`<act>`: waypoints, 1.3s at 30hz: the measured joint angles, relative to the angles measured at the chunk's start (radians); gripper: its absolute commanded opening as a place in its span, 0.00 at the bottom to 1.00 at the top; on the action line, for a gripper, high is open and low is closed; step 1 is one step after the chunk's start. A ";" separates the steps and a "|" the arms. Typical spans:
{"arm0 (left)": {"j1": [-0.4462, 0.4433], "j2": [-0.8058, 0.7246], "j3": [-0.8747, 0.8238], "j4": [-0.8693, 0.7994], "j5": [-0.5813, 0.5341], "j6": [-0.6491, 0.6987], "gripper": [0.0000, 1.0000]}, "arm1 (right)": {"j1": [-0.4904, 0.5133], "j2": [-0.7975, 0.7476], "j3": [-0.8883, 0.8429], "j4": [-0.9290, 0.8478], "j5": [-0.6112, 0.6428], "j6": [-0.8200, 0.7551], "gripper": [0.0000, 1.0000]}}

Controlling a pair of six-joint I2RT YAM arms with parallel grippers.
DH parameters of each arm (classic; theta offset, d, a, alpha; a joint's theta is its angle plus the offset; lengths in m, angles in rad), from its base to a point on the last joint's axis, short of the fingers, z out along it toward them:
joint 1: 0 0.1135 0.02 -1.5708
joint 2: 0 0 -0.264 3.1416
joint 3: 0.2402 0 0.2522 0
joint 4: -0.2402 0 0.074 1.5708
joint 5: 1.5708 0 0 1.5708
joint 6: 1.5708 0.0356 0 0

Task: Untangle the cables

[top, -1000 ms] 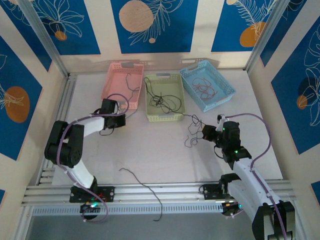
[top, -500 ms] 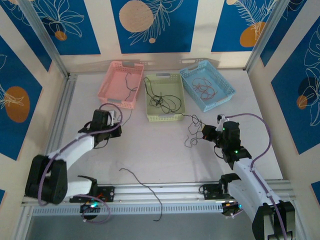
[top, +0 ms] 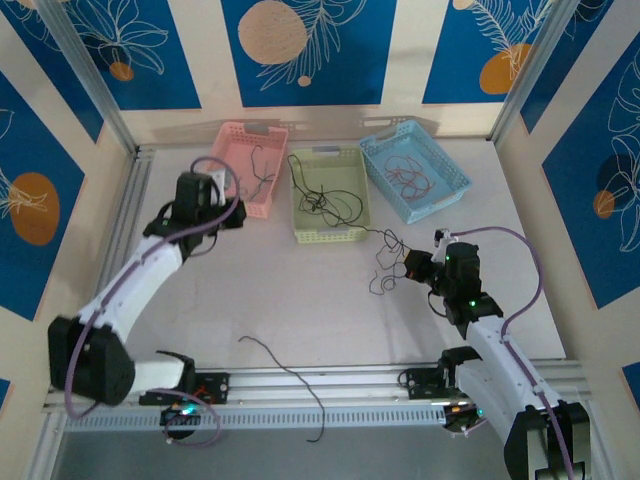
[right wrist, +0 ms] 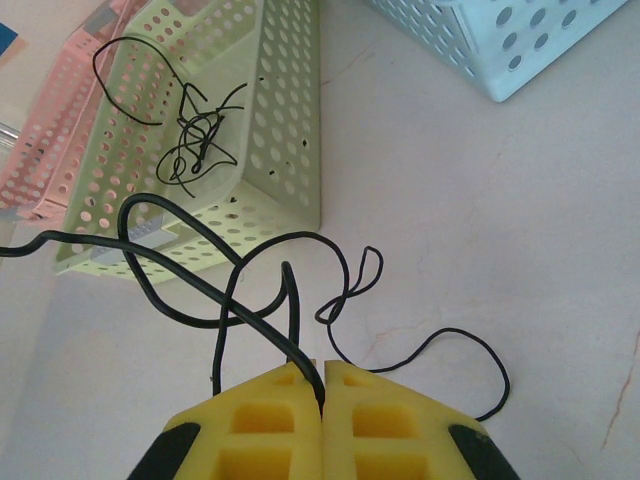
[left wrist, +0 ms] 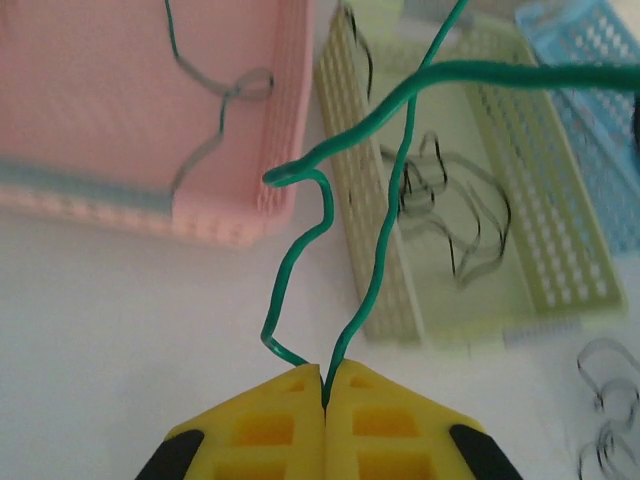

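Note:
My left gripper (left wrist: 325, 375) is shut on a thin green cable (left wrist: 385, 230) that rises in two curly strands in front of the baskets. From the top camera the left gripper (top: 222, 205) hangs by the near right corner of the pink basket (top: 245, 160). My right gripper (right wrist: 322, 370) is shut on a black cable (right wrist: 190, 300) that loops over the table and crosses another thin black strand (right wrist: 440, 335). In the overhead view the right gripper (top: 408, 265) sits beside this small black clump (top: 386, 262), right of the green basket (top: 328, 195).
The pink basket (left wrist: 230, 215) holds a thin cable, the green basket (left wrist: 385, 290) holds black cables (top: 325, 200), and the blue basket (top: 415, 170) holds reddish ones. A loose black cable (top: 285, 375) lies near the front rail and hangs over the edge.
The left arm has risen well above the table near the pink basket's near corner, still shut on its cable. The right arm has not moved.

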 measured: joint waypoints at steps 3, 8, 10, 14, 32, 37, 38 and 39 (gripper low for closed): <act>0.033 0.166 0.167 -0.010 -0.010 0.014 0.00 | 0.000 0.000 0.000 0.000 0.000 0.000 0.00; 0.104 0.425 0.413 -0.043 -0.011 0.018 0.11 | -0.002 0.001 0.000 0.000 0.000 0.002 0.00; 0.119 0.525 0.505 -0.066 -0.015 0.027 0.23 | -0.005 0.001 0.000 0.000 0.000 0.003 0.00; 0.128 0.650 0.590 -0.105 -0.014 0.058 0.48 | -0.005 0.000 0.000 0.000 0.000 0.003 0.00; -0.063 -0.171 -0.070 -0.056 -0.060 0.046 0.63 | -0.005 -0.002 0.000 0.000 0.000 0.003 0.00; -0.176 -0.355 -0.264 -0.132 -0.081 0.002 0.62 | -0.005 -0.002 0.000 -0.001 0.000 0.003 0.00; -0.201 -0.384 -0.294 -0.163 -0.087 -0.014 0.62 | -0.005 -0.002 0.000 0.000 0.000 0.003 0.00; -0.226 -0.410 -0.320 -0.187 -0.092 -0.028 0.62 | -0.005 -0.002 0.000 0.000 0.000 0.003 0.00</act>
